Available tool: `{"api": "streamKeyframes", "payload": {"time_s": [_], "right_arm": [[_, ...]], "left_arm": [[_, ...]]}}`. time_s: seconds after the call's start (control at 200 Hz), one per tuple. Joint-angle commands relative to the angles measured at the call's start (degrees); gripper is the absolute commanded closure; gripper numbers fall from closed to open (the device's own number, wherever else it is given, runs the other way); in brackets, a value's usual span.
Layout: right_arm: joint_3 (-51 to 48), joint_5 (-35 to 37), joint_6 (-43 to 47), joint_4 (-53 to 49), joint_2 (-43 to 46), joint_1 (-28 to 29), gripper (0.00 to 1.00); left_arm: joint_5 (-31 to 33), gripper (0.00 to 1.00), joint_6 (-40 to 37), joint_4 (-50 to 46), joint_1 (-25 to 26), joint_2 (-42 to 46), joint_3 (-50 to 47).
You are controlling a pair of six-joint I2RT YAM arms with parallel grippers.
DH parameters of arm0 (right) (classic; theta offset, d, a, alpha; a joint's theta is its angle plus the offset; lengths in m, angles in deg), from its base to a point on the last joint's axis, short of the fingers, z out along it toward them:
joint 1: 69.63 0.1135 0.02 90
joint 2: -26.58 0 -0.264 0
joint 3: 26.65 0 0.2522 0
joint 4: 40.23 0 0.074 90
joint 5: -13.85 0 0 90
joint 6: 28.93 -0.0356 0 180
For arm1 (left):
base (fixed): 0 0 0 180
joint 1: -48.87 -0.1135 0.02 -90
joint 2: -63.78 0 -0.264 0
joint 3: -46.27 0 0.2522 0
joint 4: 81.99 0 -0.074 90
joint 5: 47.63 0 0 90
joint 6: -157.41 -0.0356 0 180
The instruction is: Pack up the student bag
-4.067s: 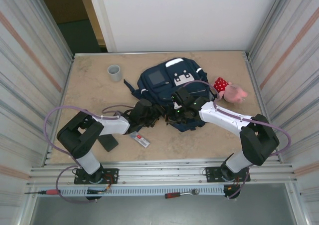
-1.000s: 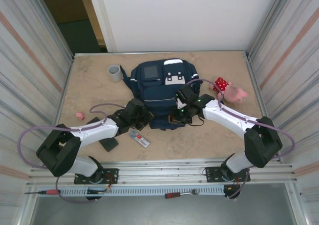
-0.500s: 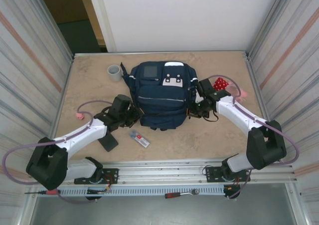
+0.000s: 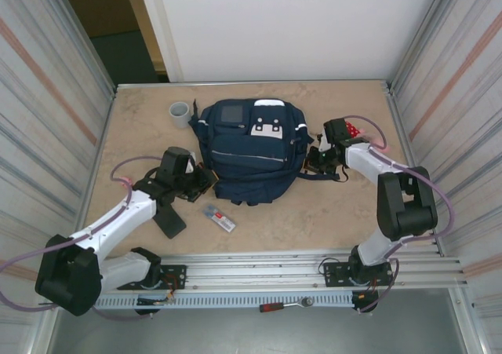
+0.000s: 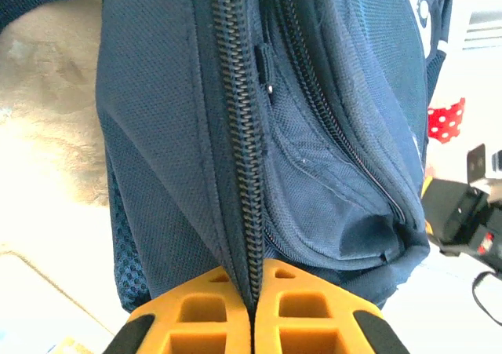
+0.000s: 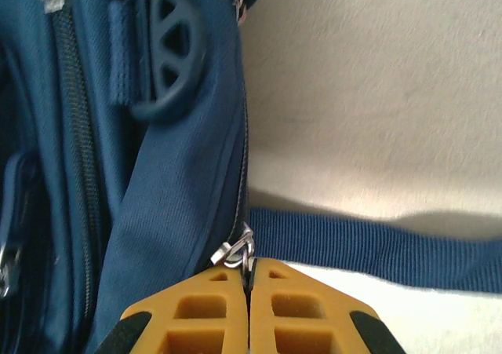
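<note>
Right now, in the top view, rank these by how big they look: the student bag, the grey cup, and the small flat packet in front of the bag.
1. student bag, by far the largest.
2-3. grey cup and packet: they look about alike, so left unranked.

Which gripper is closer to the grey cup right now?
Left. The left gripper grips the left side of the bag, the cup a little beyond it. The right gripper grips the bag's right side, with the bag between it and the cup.

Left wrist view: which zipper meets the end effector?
The coarse zipper with large teeth, on the left of the student bag, runs between the left end effector's fingers; the fine zipper curves away right.
</note>
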Motion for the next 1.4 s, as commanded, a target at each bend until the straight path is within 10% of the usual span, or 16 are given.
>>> {"api": "streamKeyframes", "payload": {"time_s": [0.0, 0.23, 0.426, 0.837, 1.017, 1.243, 1.398], "right_arm": [[2.77, 7.35, 0.73, 7.74, -3.68, -3.57, 1.0], [1.86, 2.49, 2.55, 12.95, -4.32, -4.67, 1.0], [-0.19, 0.13, 5.27, 7.61, 3.6, 1.42, 1.0], [2.44, -2.01, 8.59, -0.73, 11.01, 7.06, 1.0], [3.85, -5.18, 8.32, -0.98, 11.86, 6.91, 1.0], [3.06, -7.48, 8.14, -1.27, 12.56, 5.91, 1.0], [1.78, -9.02, 7.75, -0.52, 13.01, 3.34, 1.0]], "left_arm": [[-1.77, 1.0, -4.49, -3.7, -1.63, 2.83, 0.41], [-4.62, 1.0, -8.92, -5.75, -1.81, 2.52, 2.41], [-0.4, 0.57, -15.02, -4.02, -0.71, 2.64, 5.69], [-2.26, 0.23, -71.02, 3.67, 14.86, -14.73, 21.3], [-5.42, 0.17, -77.61, 3.51, 19.13, -27.52, 30.18], [-1.6, 0.41, -78.68, 4.92, 19.99, -36.01, 33.45], [-2.44, 0.92, -79.57, 5.19, 20.09, -34.75, 31.7]]}}
